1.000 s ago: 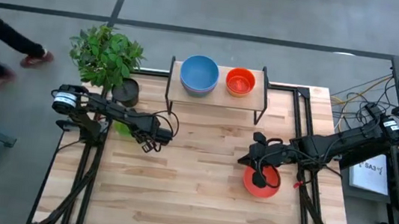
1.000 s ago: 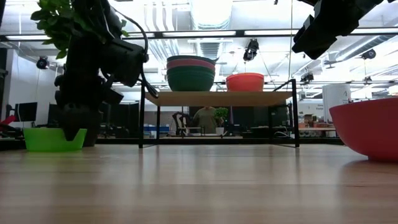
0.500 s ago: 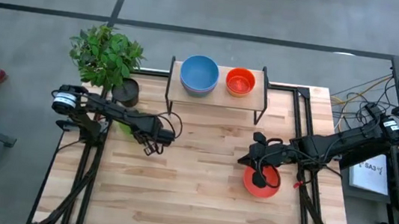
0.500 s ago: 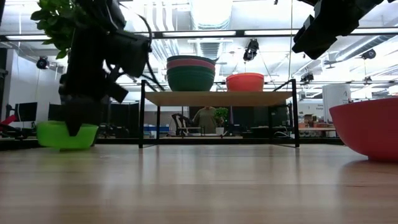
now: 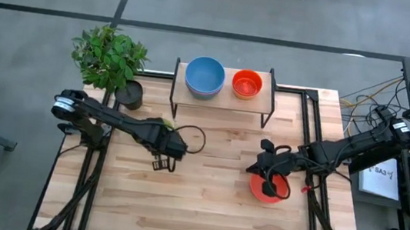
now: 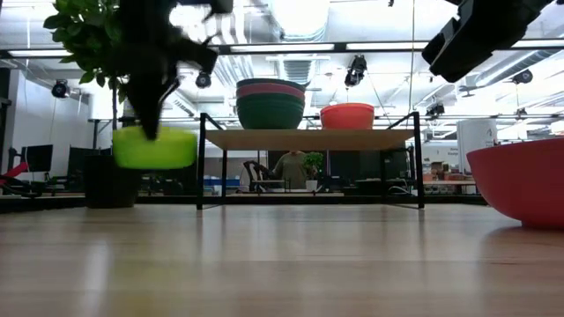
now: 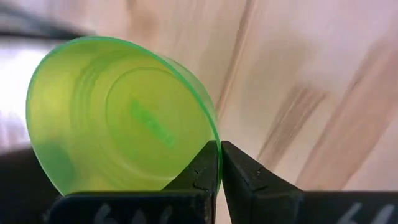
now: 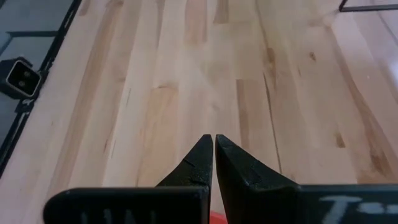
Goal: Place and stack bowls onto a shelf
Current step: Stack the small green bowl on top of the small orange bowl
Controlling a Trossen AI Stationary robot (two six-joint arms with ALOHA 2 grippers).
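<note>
High view: left gripper (image 5: 159, 162) sits mid-desk, fwd of the shelf (image 5: 223, 91) and off to its left end; shelf lies up and to the right of it. Lime bowl mostly hidden under the arm here. Right gripper (image 5: 265, 185) parked over the red bowl (image 5: 268, 189) on the desk (image 5: 202, 208) near the right edge, so left arm is the one working. Shelf top carries a blue-topped stack (image 5: 205, 76) on the left and an orange bowl (image 5: 247, 83) on the right; bare wood at both ends, between the bowls and along the front.

Low view: lime bowl (image 6: 154, 147) hangs clear of the desk, roughly level w/ shelf top, just left of the shelf's left leg. Stack shows pink over teal under the blue rim. Potted plant (image 6: 84, 40) behind. Room beyond is open workshop, someone small in the far bkgd.

Left wrist view: fingers (image 7: 205, 165) pinched shut on the lime bowl's rim, bowl tipped on its side, mouth facing camera.

Right wrist view: fingers (image 8: 202, 158) closed on nothing, bare desk ahead.

Judgement: next move is rightward + slightly up onto the shelf; stack rim is the clearance issue.
</note>
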